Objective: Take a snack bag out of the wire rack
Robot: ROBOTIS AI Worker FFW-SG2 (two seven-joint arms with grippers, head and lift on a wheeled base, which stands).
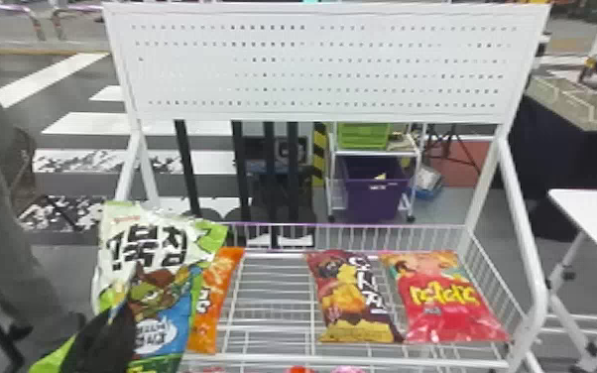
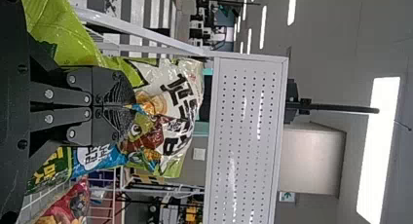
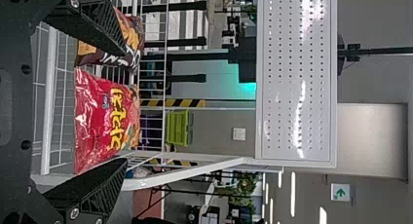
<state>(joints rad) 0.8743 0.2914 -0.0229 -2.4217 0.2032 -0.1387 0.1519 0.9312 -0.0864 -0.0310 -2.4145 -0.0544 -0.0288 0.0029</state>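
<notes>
Snack bag [image 1: 151, 287] pinched in my left gripper [image 1: 125, 313].
Bag upright at the wire rack's left side, partly hiding the orange bag [image 1: 218, 292]; fingers of my right gripper [image 3: 124, 107] spread.

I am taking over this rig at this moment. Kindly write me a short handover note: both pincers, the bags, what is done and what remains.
Left pincer: shut on the green-and-white bag, at the left of the wire rack.
Right pincer: open, empty.
In the rack: orange bag, brown-and-yellow bag, red bag.
Done: one bag gripped.
Left: probably bring it fully out; I cannot tell if its bottom clears the rim.
</notes>
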